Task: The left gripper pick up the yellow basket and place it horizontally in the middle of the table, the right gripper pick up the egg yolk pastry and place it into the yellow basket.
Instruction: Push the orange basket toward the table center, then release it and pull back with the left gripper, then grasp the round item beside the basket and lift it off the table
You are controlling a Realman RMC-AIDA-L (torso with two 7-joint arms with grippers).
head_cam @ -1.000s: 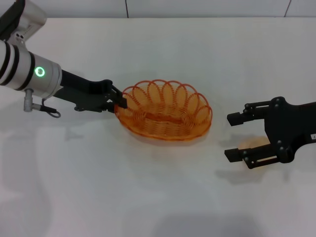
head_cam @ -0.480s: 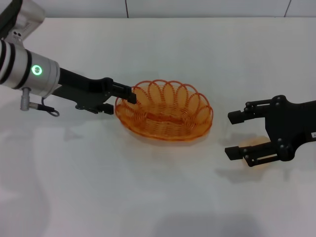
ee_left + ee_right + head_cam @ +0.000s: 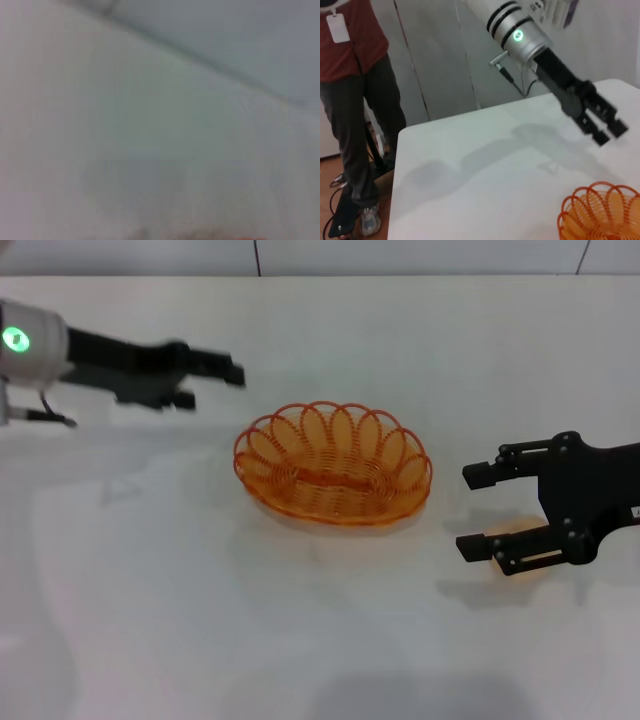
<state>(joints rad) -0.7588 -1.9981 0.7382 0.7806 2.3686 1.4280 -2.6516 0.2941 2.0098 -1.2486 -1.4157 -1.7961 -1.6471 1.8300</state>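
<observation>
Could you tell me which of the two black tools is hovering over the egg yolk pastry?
The right tool, open, with the pastry under it. The left tool hangs far off, beyond the yellow basket.

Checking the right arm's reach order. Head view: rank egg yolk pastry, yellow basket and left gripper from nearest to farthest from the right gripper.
From the right gripper:
1. Small pale egg yolk pastry: between its fingers, mostly hidden.
2. Oval orange-amber wire yellow basket: mid-table, to the gripper's left.
3. Black left gripper: beyond the basket, far-left side.

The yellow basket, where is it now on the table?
In the head view the yellow basket sits mid-table, untouched, between the left hand and the right hand.
</observation>
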